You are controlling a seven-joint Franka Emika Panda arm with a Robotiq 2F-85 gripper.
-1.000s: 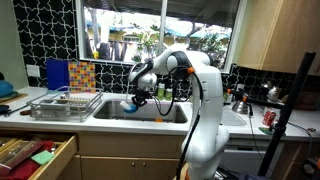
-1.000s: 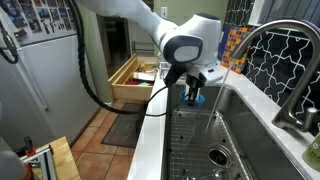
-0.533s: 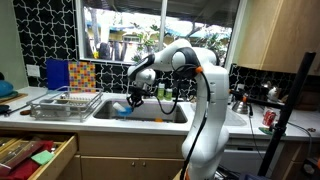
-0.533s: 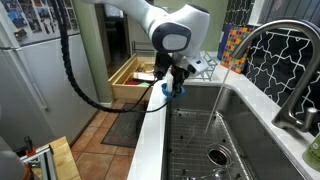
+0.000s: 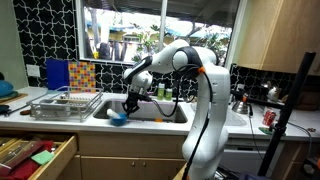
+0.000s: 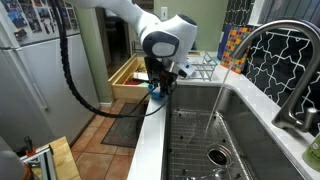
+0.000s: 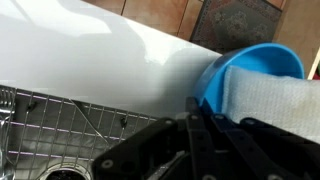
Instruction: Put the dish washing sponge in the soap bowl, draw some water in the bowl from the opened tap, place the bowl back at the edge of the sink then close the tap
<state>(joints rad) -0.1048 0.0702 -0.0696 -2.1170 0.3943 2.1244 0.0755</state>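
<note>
1. Already the dish washing sponge (image 7: 270,100) lies inside the soap bowl (image 7: 250,70), so that step looks done.
2. Whether the bowl holds water cannot be told; the sponge hides its floor.
3. The gripper (image 7: 195,130) has its jaws clamped together on the bowl's rim, holding it at the white front edge of the sink (image 6: 255,135). It is possibly resting there, though contact is unclear.
4. Left to do: let go of the bowl, then close the tap (image 6: 270,50), since a water stream (image 6: 214,115) runs from it.
5. Count: one sponge, one bowl, one sink, one tap, one gripper.
</note>
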